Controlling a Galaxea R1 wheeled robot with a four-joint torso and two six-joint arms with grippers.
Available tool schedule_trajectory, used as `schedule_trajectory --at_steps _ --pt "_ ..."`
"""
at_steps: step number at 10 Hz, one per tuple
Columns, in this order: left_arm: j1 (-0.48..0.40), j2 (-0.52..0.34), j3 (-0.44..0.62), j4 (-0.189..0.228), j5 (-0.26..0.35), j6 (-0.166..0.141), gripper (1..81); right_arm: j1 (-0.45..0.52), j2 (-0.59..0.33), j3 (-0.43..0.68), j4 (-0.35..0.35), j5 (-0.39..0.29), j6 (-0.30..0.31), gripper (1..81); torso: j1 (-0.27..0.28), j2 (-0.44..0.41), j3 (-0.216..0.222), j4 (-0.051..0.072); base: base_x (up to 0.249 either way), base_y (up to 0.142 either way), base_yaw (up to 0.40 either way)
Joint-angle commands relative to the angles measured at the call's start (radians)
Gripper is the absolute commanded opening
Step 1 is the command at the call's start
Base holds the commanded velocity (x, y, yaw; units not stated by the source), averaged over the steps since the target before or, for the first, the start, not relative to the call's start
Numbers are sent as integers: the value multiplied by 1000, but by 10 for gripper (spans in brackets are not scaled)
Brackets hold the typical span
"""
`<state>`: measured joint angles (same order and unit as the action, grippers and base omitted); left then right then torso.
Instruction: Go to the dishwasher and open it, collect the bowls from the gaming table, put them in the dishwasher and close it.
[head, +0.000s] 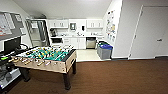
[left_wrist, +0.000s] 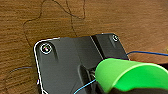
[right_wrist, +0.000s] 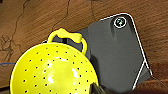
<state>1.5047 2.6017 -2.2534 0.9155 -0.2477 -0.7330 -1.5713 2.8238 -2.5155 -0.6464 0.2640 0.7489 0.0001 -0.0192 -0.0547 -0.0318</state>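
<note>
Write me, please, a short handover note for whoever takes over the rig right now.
Left gripper: shut on a green bowl.
Right gripper: shut on a yellow perforated bowl.
Both are carried above the brown floor.
Dishwasher: far ahead in the kitchen, beyond the table-football table; door state unclear.
Done: two bowls collected.
Left: load them, close the dishwasher.

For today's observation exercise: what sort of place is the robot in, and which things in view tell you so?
Most likely an office break room with a kitchenette: a table-football table stands on brown carpet, white cabinets and a stainless-steel dishwasher line the back wall, and bins stand nearby.
</note>
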Motion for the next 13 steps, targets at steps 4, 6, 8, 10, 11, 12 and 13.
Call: schedule_trajectory --at_steps 4,6,8,10,11,12,13 --pt "-50 -26 6 11 16 4 10 41 -18 5 -12 -25 -3 10 0 0 0 0 105 0 0" --pt "-48 -27 6 11 16 4 10 41 -18 3 -10 -25 -3 10 0 0 0 0 113 0 0" --pt "-50 -24 8 11 16 4 10 41 -16 5 -12 -25 -3 10 0 0 0 0 115 0 0" --pt "-47 -23 6 11 16 4 10 41 -16 3 -12 -25 -3 10 0 0 0 0 116 0 0" --pt "-47 -24 6 11 16 4 10 41 -16 5 -12 -25 -3 10 0 0 0 0 116 0 0" --pt "-47 -24 6 12 16 4 10 41 -16 3 -10 -25 -3 10 0 0 0 0 116 0 0" --pt "-47 -23 6 13 16 4 10 41 -16 5 -10 -25 -3 10 0 0 0 0 117 0 0"
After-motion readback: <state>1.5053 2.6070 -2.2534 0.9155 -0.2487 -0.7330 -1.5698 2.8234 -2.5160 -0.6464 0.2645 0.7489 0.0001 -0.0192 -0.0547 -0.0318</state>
